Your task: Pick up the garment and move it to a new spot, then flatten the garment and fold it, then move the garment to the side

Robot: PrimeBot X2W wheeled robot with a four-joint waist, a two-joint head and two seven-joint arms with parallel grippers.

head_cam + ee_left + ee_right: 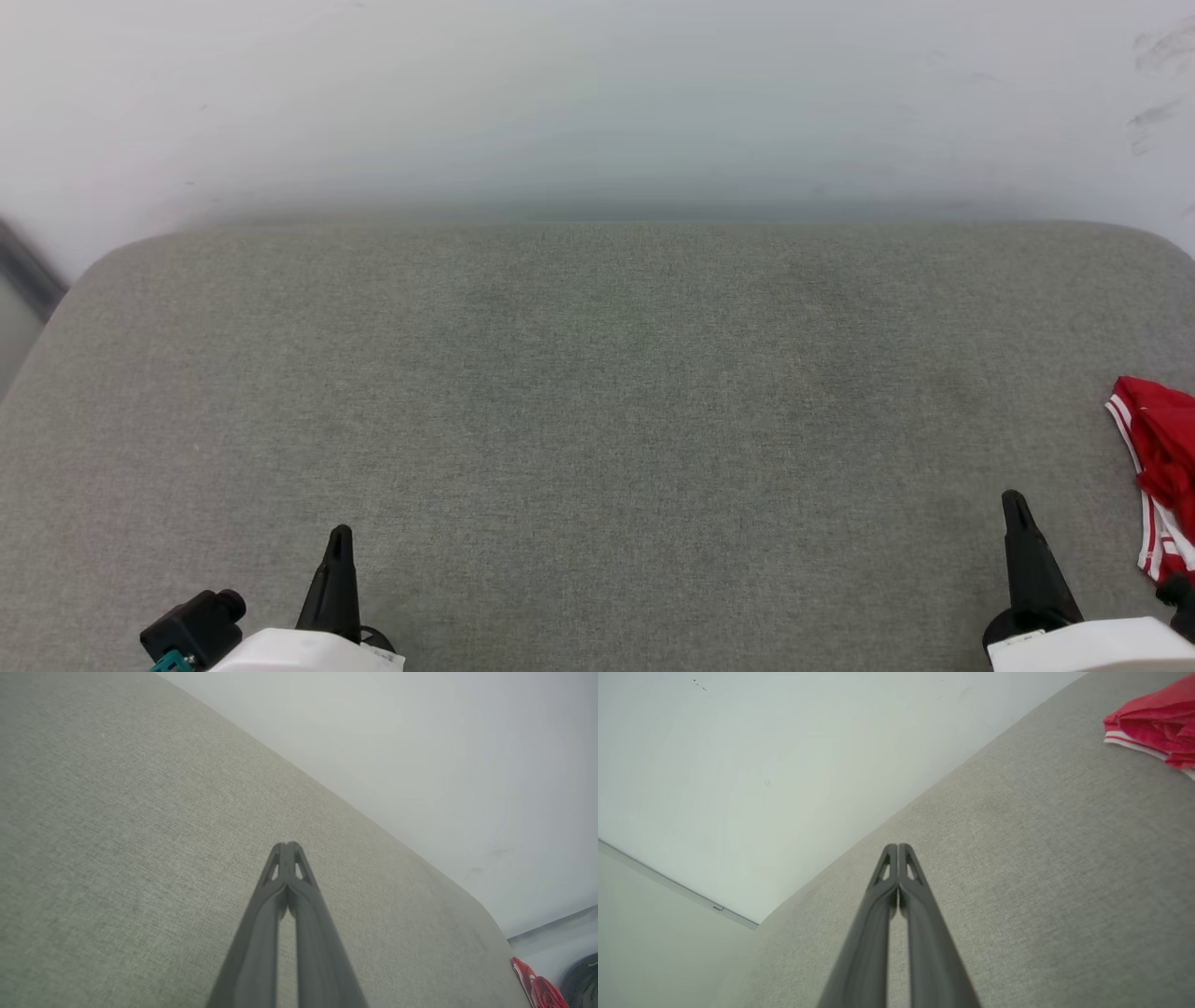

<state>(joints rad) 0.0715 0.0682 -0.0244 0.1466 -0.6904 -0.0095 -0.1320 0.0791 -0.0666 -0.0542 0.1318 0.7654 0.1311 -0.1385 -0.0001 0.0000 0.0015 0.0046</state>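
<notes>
The garment (1160, 467) lies crumpled at the far right edge of the head view, red with red-and-white striped trim, partly cut off by the frame. It also appears as the red garment (1157, 721) at the top right of the right wrist view and as a small red garment (537, 989) at the lower right of the left wrist view. My right gripper (1013, 502) is shut and empty, a short way left of the garment. My left gripper (341, 534) is shut and empty at the lower left, far from it. Fingertips meet in both wrist views: left gripper (287, 844), right gripper (898, 846).
A grey fabric surface (597, 392) with rounded far corners spreads before me. A pale wall (597, 93) rises behind its far edge. A dark strip (28, 266) shows at the far left beside the surface.
</notes>
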